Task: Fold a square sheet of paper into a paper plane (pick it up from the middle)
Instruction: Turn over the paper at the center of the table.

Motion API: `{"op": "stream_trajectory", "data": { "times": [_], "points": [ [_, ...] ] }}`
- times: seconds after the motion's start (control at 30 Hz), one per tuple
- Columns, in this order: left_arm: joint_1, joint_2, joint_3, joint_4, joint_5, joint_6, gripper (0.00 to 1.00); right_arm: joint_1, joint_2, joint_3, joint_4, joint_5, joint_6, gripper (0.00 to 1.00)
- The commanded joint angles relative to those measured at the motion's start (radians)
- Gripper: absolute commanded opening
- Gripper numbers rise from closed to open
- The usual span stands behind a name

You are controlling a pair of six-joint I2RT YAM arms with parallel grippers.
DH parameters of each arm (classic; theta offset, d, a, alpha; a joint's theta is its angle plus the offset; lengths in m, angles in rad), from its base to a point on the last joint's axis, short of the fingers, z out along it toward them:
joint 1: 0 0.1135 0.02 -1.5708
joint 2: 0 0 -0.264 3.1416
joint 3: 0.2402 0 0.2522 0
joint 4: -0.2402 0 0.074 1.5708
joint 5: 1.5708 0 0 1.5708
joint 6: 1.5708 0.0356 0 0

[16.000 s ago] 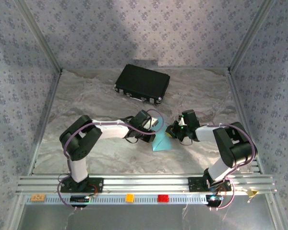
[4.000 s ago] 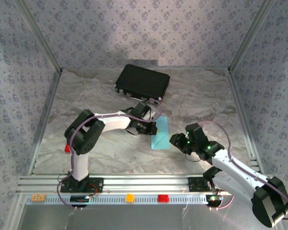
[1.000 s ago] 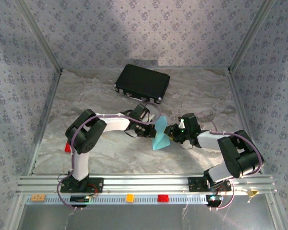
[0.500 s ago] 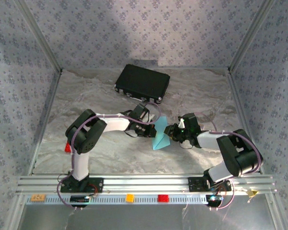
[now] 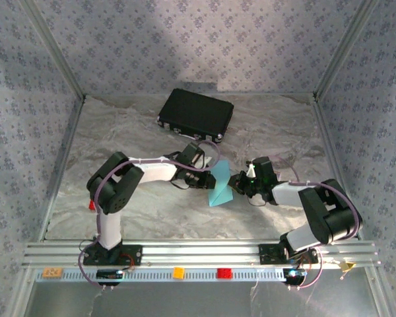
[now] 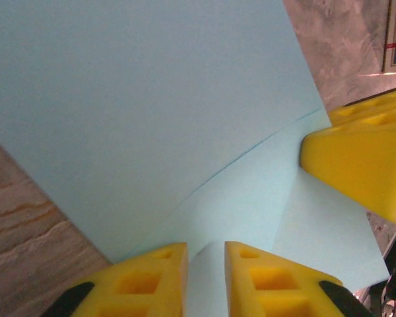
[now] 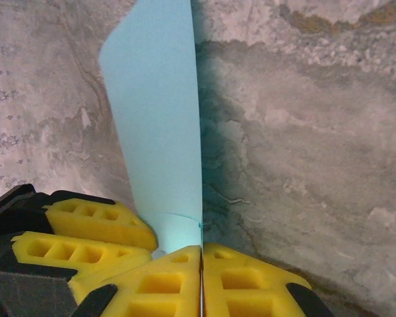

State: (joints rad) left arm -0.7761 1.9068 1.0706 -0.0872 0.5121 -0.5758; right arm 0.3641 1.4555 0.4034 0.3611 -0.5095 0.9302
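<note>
Blue square sheet of paper [image 5: 219, 188] now upright, right jaws nearly closed

Left arm [image 5: 152, 170]: black rounded joint housings, white tube links, purple cable looped along its length, red mark at the elbow housing.
Right arm [image 5: 320, 211]: same black-and-white build, purple cable, small bright light near the wrist.
Base plates [image 5: 112, 254]: black, flat, bolted to a slotted metal rail [image 5: 198, 251].
Left tool [image 6: 204, 261] and right tool [image 7: 201, 264]: yellow wedge-shaped fingers [image 7: 244, 281] moulded with square recesses, black mounts behind.
</note>
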Motion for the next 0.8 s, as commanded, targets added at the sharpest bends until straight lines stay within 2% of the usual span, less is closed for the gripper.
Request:
{"op": "stream_trajectory", "data": {
  "times": [0.0, 0.2, 0.3, 0.37, 0.43, 0.6, 0.77],
  "points": [
    [0.002, -0.091, -0.016, -0.016, -0.039, -0.002, 0.27, 0.009, -0.093, -0.005, -0.068, 0.041, -0.048, 0.08],
    [0.002, -0.23, -0.062, -0.02, -0.155, -0.002, 0.38, 0.071, -0.308, 0.041, -0.351, 0.242, -0.192, 0.07],
    [0.002, -0.298, -0.091, -0.024, -0.226, 0.008, 0.43, 0.126, -0.422, 0.083, -0.543, 0.438, -0.244, 0.06],
    [0.003, -0.335, -0.112, -0.021, -0.26, 0.008, 0.45, 0.149, -0.472, 0.119, -0.672, 0.572, -0.225, 0.06],
    [0.005, -0.369, -0.131, -0.016, -0.289, 0.007, 0.46, 0.168, -0.5, 0.165, -0.785, 0.656, -0.222, 0.04],
    [0.011, -0.452, -0.173, -0.012, -0.375, 0.001, 0.47, 0.259, -0.487, 0.297, -0.973, 0.843, -0.241, 0.04],
    [0.035, -0.554, -0.235, -0.018, -0.496, -0.03, 0.49, 0.389, -0.338, 0.48, -1.201, 1.119, -0.21, 0.04]
  ]
}}
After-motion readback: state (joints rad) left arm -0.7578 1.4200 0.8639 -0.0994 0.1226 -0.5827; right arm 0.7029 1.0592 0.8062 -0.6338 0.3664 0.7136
